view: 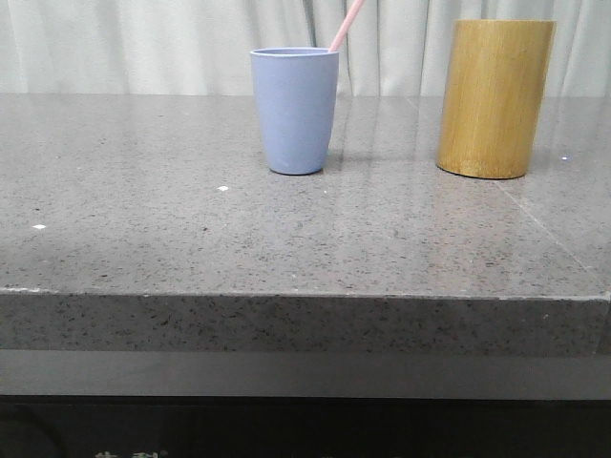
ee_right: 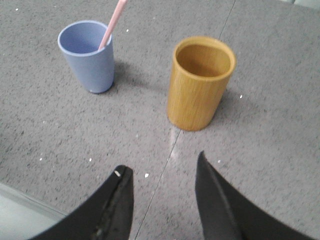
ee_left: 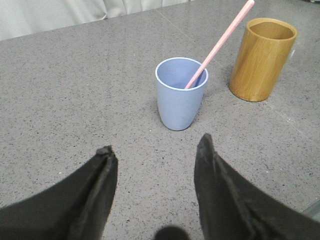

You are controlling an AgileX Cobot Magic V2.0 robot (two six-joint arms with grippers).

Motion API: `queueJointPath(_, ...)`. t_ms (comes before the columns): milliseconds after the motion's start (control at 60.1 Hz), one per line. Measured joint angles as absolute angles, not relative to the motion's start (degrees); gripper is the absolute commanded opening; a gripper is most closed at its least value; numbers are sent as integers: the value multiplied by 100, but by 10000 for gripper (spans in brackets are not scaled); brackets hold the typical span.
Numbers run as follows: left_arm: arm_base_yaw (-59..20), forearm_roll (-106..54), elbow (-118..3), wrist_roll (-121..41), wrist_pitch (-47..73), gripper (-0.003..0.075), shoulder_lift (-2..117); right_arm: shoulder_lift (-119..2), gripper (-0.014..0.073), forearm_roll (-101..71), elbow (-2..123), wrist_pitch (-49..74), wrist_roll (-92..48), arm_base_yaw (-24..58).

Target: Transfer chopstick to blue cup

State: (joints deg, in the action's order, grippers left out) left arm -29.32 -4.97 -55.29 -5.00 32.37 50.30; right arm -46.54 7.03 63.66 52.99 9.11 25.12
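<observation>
Already the chopstick [view: 347,24] leans inside the blue cup [view: 294,113] at the front view's upper centre on the counter [view: 191,239]; both grippers' jaws gape empty: left gripper [ee_left: 156,155], right gripper [ee_right: 162,172].

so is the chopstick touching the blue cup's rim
Touching. The left wrist view shows the chopstick leaning on the blue cup rim.

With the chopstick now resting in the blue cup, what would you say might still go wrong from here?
The chopstick leans steeply on the rim of the blue cup and sticks out well above it, so a passing arm might catch it. That lean may also make the light-looking cup easier to tip if bumped. The left end effector sits open facing the cup; moving it forward rather than back could knock the cup.
</observation>
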Motion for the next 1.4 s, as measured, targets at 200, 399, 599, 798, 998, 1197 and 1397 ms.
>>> queueJointPath(200,-2932,-497,-5529,-500,3237,349,5030,-3882,330,404,5452,4957,965,2512)
queueJointPath(399,-2932,-497,-5529,-500,3237,297,5030,-3514,316,377,4952,4747,970,2512)
queueJointPath(599,-2932,-497,-5529,-500,3237,87,5030,-3477,83,412,4903,4678,970,2512)
queueJointPath(798,-2932,-497,-5529,-500,3237,-19,5030,-3477,-67,420,4903,4678,978,2512)
queueJointPath(998,-2932,-497,-5529,-500,3237,-19,5030,-3477,-68,420,4903,4678,978,2512)
queueJointPath(1197,-2932,-497,-5529,-500,3237,-19,5030,-3477,-68,423,4903,4678,978,2512)
queueJointPath(1397,-2932,-497,-5426,-500,3141,-19,4985,-3477,-68,433,4903,4678,978,2512)
